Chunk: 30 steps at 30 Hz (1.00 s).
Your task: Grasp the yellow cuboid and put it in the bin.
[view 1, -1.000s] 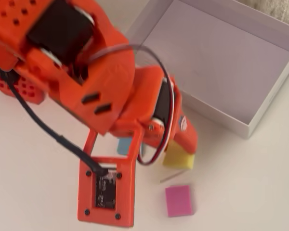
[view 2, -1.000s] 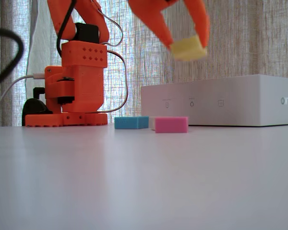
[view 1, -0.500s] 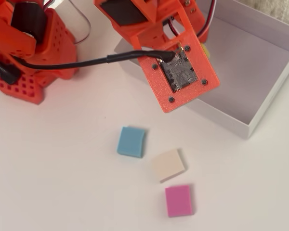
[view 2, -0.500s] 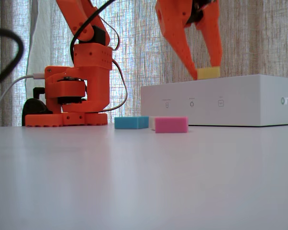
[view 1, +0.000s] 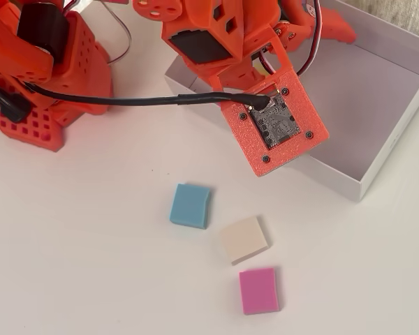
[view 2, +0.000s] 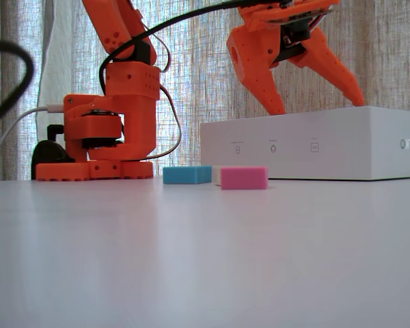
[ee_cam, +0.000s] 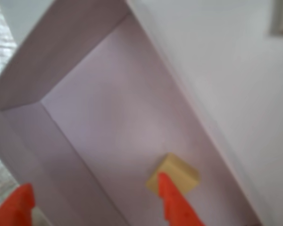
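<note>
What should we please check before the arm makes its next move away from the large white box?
1. Small bright yellow cuboid lies on the floor of the large shallow white bin: ok in the wrist view.
2. Orange two-finger gripper is open, its jaws spread wide apart: ok.
3. Cuboid is free of the fingers: cannot tell; one fingertip overlaps it in the wrist view.
4. Gripper stands above the bin's wall in the fixed view: ok.
5. Flat blue block, cream block and pink block lie on the table outside the bin: ok.
</note>
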Each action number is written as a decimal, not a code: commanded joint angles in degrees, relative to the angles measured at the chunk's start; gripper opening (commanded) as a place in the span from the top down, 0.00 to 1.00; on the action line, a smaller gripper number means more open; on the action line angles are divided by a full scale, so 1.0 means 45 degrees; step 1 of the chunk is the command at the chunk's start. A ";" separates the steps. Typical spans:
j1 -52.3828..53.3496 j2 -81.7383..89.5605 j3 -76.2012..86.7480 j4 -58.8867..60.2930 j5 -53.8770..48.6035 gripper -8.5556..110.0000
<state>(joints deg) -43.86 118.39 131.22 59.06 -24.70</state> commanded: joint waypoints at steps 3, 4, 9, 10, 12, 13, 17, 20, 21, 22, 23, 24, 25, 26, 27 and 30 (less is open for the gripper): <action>0.2871 0.1523 -0.0820 -0.1191 -0.0020 0.66; 0.3535 0.1719 -0.0762 -0.1289 -0.0020 0.66; 0.6172 0.3535 0.1074 -0.1992 0.0000 0.74; 0.6543 0.4258 0.1660 -0.2266 0.0000 0.76; 0.7227 0.5879 0.2891 -0.2637 0.0000 0.76; 0.7500 0.6738 0.3535 -0.2793 0.0020 0.76; 0.8281 1.0000 0.5879 -0.3027 0.0039 0.76; 0.8652 1.1328 0.6543 -0.2266 0.0098 0.76; 0.8691 1.1484 0.6641 -0.1973 0.0098 0.76; 0.8750 1.1797 0.6836 -0.1758 0.0117 0.76; 0.8848 1.2207 0.7051 -0.1602 0.0117 0.76; 0.8926 1.2500 0.7207 -0.1426 0.0156 0.76; 0.8926 1.2598 0.7227 -0.1211 0.0254 0.76; 0.8926 1.2695 0.7227 -0.1035 0.0352 0.76; 0.8887 1.2930 0.7363 -0.0820 0.0391 0.76; 0.8926 1.3711 0.8027 -0.0527 0.0488 0.76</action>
<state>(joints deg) -4.31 177.54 166.73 55.81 -23.03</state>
